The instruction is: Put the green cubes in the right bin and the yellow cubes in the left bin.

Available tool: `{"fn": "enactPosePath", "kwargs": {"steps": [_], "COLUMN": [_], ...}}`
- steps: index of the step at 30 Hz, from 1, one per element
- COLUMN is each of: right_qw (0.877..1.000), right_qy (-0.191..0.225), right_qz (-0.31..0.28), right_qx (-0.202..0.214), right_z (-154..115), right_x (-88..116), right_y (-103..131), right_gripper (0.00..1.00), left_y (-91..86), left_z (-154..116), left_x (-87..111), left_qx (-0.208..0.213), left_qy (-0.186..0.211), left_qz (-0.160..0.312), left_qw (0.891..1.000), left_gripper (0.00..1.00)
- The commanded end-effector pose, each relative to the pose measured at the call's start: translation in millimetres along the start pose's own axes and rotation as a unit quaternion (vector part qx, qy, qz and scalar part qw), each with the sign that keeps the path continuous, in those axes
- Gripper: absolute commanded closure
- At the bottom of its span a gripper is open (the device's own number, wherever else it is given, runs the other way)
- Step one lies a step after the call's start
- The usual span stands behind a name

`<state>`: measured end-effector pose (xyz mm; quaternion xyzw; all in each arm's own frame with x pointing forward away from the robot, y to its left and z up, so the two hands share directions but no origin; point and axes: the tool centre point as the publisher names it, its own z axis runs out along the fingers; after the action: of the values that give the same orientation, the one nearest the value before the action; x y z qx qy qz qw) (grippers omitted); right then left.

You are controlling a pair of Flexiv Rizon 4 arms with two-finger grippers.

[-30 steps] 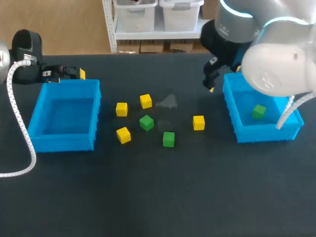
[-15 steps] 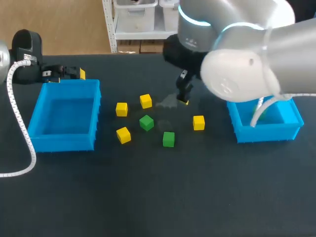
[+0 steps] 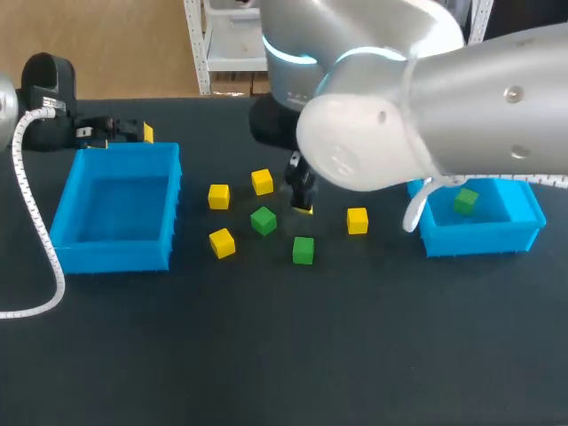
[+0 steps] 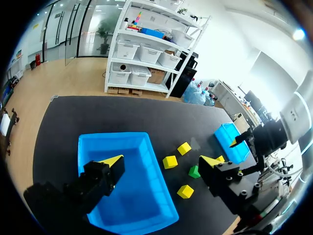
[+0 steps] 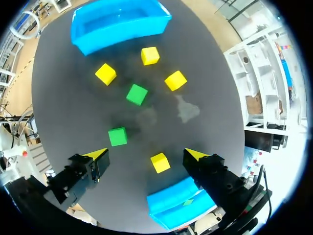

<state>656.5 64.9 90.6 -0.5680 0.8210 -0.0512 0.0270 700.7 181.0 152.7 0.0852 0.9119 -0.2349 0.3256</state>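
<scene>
The right gripper (image 3: 303, 202) hangs over the middle of the table (image 3: 266, 355), its fingers wide apart w/ nothing btw. them. Just beside it, toward the left bin (image 3: 115, 253), lies a green cube (image 3: 263, 220); a second green cube (image 3: 303, 249) lies nearer the front edge. A third green cube (image 3: 465, 201) is inside the right bin (image 3: 479, 241). Four yellow cubes lie loose: one yellow cube (image 3: 357, 220) near the right bin, the other 3 on the left-bin side. The left gripper (image 3: 133, 131) rests behind the left bin, fingers spread, holding nothing.
</scene>
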Motion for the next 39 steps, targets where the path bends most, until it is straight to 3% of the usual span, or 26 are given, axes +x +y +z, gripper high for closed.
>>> {"fn": "enactPosePath", "kwargs": {"steps": [1,13,39], "right_qw": [1.000,0.999,0.999], "right_qy": [0.005,0.007,0.017], "right_qz": [-0.003,-0.028,-0.031], "right_qx": [-0.001,-0.014,-0.036], "right_z": [10.8,32.6,79.6], "right_x": [-2.1,0.1,-0.9], "right_y": [7.0,35.6,49.2], "right_gripper": [0.00,0.00,0.00], "left_y": [2.3,2.3,2.3], "left_z": [0.0,0.0,0.0], "left_x": [1.3,1.3,1.3], "left_qx": [0.005,0.005,0.005], "left_qy": [-0.003,-0.003,-0.003], "left_qz": [0.001,0.001,0.001], "left_qw": [1.000,1.000,1.000], "left_gripper": [0.00,0.00,0.00]}}
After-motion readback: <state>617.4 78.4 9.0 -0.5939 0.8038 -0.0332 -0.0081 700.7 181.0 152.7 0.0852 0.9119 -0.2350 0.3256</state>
